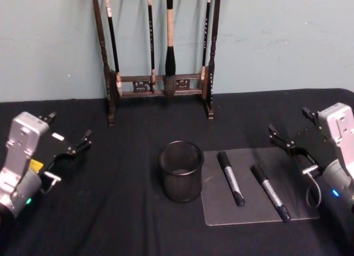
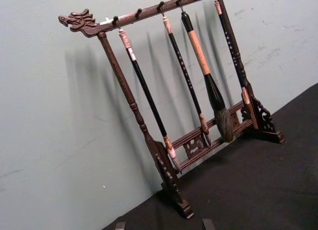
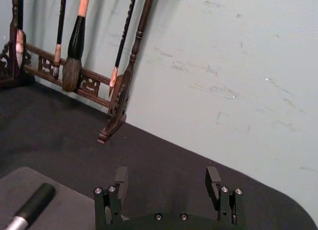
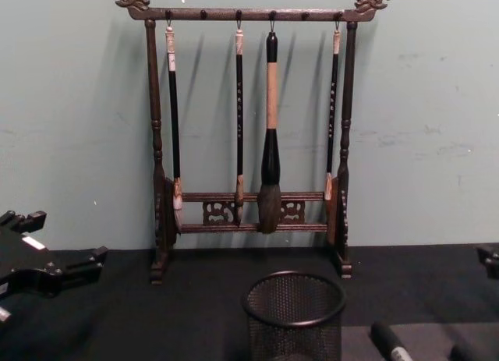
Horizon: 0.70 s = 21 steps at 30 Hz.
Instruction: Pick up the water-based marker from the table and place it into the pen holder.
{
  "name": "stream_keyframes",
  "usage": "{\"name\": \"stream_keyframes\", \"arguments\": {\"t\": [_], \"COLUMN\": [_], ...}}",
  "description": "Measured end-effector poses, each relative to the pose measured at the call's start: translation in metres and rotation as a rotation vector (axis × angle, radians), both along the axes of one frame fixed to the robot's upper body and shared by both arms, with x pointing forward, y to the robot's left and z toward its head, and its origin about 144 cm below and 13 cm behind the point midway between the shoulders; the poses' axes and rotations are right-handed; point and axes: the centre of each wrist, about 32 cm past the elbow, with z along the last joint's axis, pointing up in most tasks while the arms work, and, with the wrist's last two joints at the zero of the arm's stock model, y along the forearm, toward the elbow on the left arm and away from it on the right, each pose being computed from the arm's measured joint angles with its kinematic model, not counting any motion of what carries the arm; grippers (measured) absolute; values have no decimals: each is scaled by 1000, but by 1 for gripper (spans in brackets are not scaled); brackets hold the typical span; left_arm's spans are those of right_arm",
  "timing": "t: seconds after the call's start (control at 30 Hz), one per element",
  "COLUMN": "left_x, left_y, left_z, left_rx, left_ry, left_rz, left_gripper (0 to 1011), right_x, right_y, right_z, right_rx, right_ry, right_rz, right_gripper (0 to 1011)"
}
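Two black markers with grey bands lie on a grey mat [image 1: 298, 206], one nearer the cup [image 1: 230, 178] and one further right [image 1: 270, 193]; I cannot tell which is the water-based marker. The pen holder [image 1: 181, 171], a black mesh cup, stands upright just left of the mat, also in the chest view [image 4: 295, 314]. My left gripper [image 1: 69, 131] hovers open at the table's left, well away from the cup. At the right, my right gripper [image 1: 290, 125] is open beside the mat, with nothing between its fingers [image 3: 166, 180]. A marker's cap [image 3: 35, 202] shows below it.
A tall dark wooden brush rack [image 1: 160, 79] with several hanging brushes stands at the back against the wall, behind the cup [image 4: 249, 197]. The table is covered in black cloth [image 1: 110, 223].
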Motion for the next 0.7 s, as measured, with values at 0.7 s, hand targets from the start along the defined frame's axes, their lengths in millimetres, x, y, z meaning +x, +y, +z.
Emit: {"name": "stream_keyframes", "arguments": {"t": [0.7], "left_x": [0], "left_y": [0], "left_z": [0], "left_rx": [0], "left_ry": [0], "left_rz": [0], "left_gripper": [1001], "right_x": [-37], "right_y": [26], "right_z": [25], "right_rx": [122], "right_ry": [223], "right_rz": [-32], "right_gripper": [1002]}}
